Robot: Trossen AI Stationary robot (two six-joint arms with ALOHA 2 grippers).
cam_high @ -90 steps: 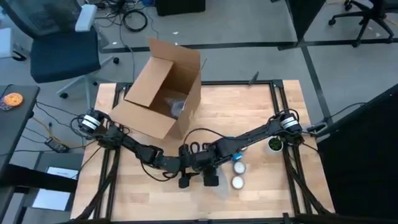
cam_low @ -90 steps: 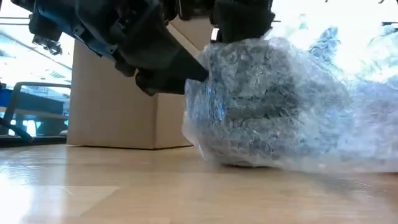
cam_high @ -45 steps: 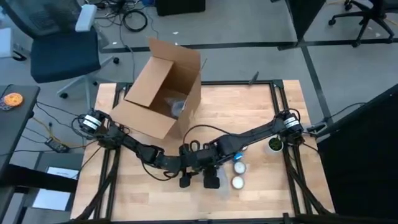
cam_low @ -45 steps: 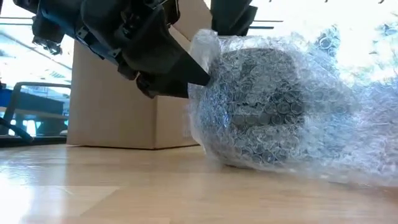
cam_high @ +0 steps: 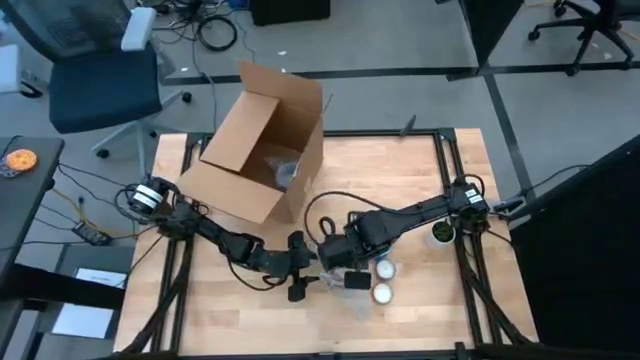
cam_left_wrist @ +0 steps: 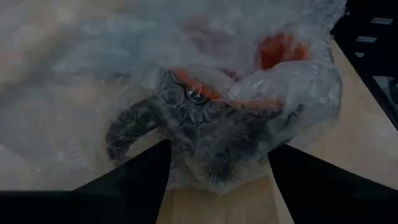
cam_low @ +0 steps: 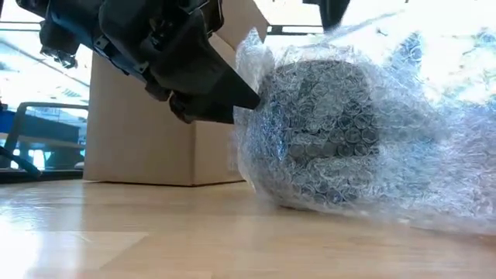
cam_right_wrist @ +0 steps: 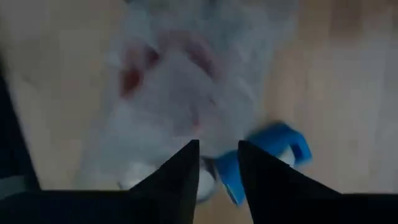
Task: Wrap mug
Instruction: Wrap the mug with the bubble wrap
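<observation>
The mug (cam_left_wrist: 205,124) is dark with an orange inside. It lies on the table wrapped in clear bubble wrap (cam_low: 333,132), near the front middle (cam_high: 337,283). My left gripper (cam_left_wrist: 217,180) is open at the bundle's left side (cam_high: 305,278), one finger on each side of its near end. My right gripper (cam_right_wrist: 217,168) hangs above the bundle (cam_low: 333,9), its fingers a narrow gap apart with nothing between them. My left gripper comes at the wrapped mug slanting down from the table's left. The tip of one finger (cam_low: 244,97) lies against the wrap's upper left side (cam_low: 260,101). Whether the other finger touches the wrap, I cannot tell. The bundle rests on the table.
An open cardboard box (cam_high: 262,150) stands tilted at the far left of the table. Two white round things (cam_high: 382,292) lie just right of the bundle. A blue object (cam_right_wrist: 273,152) lies beside them and a small green thing (cam_high: 442,232) near the right edge.
My right gripper has left the top of the bundle, risen, and drawn back toward the table's right. The wrap's upper left flap now stands higher than a second ago. The bundle stays where it was.
</observation>
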